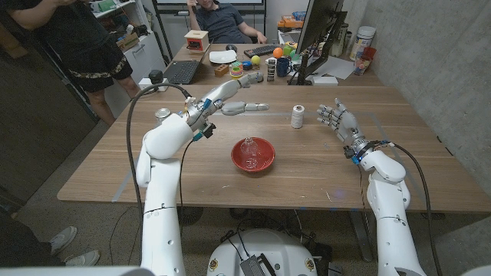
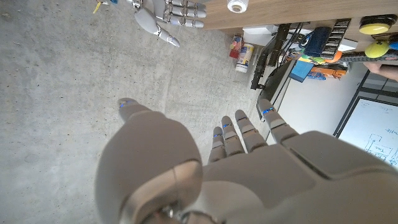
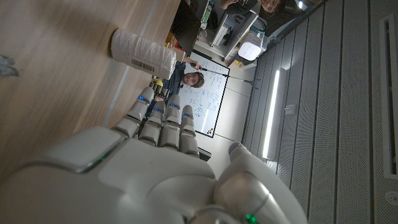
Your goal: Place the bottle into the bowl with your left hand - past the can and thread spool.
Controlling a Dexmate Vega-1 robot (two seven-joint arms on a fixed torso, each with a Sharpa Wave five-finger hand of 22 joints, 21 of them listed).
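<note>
Lying in round glossy red bowl: clear bottle | left hand fingers released | right hand fingers spread, empty

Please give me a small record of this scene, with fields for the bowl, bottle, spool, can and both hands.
bowl: red bowl, middle of the table
bottle: clear, inside the bowl
thread spool: white, upright, beyond the bowl
can: beside the left arm
left hand: above the table, fingers extended, empty
right hand: fingers apart, empty

Left hand outstretched above the table, fingers extended, empty; right hand upright, fingers apart, empty.
</note>
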